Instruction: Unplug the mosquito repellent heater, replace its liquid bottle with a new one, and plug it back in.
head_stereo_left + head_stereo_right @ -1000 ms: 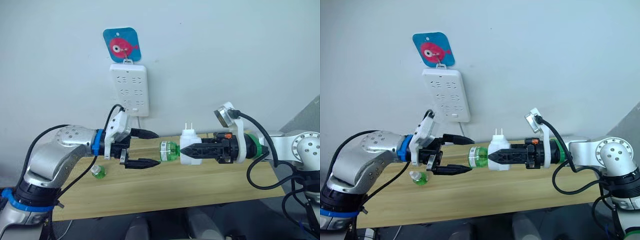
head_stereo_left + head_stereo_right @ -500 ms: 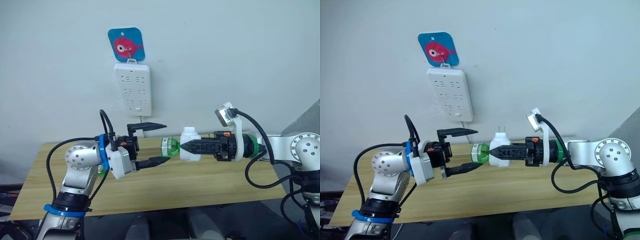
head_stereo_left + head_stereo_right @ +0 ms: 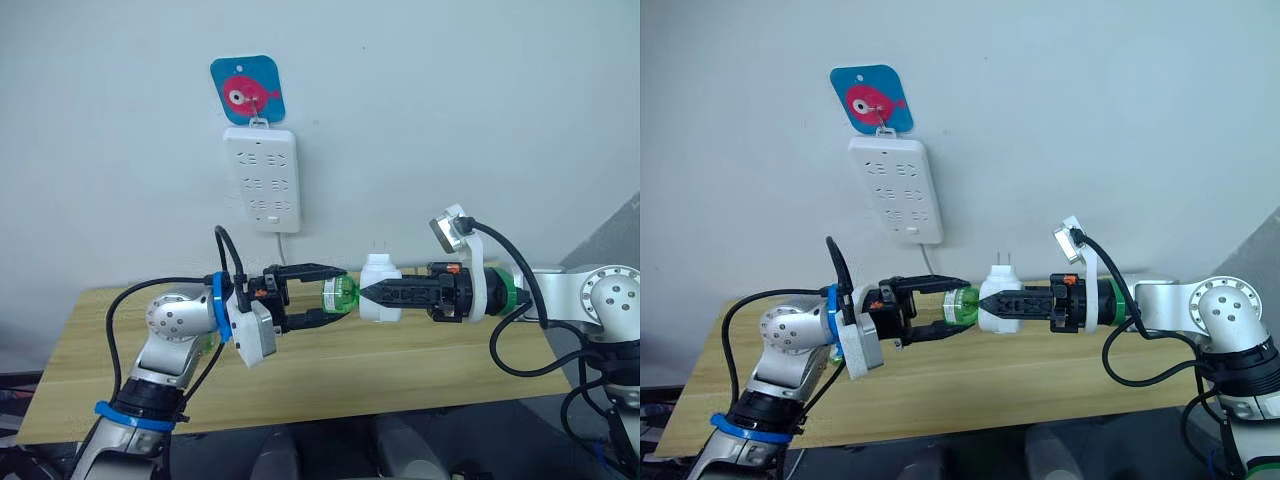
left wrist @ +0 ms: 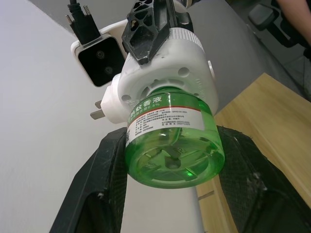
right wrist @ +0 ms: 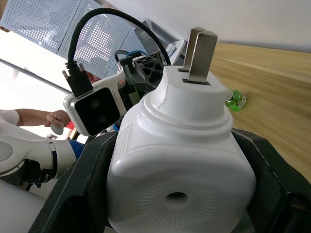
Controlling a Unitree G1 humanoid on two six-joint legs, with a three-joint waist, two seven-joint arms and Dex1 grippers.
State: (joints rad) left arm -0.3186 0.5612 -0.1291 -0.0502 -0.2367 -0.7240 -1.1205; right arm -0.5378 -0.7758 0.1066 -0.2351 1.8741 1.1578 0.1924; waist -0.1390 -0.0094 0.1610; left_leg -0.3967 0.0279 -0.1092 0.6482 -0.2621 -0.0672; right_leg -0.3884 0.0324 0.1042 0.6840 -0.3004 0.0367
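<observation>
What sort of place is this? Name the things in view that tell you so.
Probably a lab or test room set up like a home corner. A plain wooden table stands against a bare wall, a white power strip hangs there below a fish picture, and a perforated panel stands in the background.

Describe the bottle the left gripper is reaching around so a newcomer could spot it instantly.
Above the wooden table, the right gripper holds the white mosquito repellent heater. The green bottle sticks out of it sideways, between the left gripper's fingers, labelled, unlike the green bottle standing on the table.
</observation>
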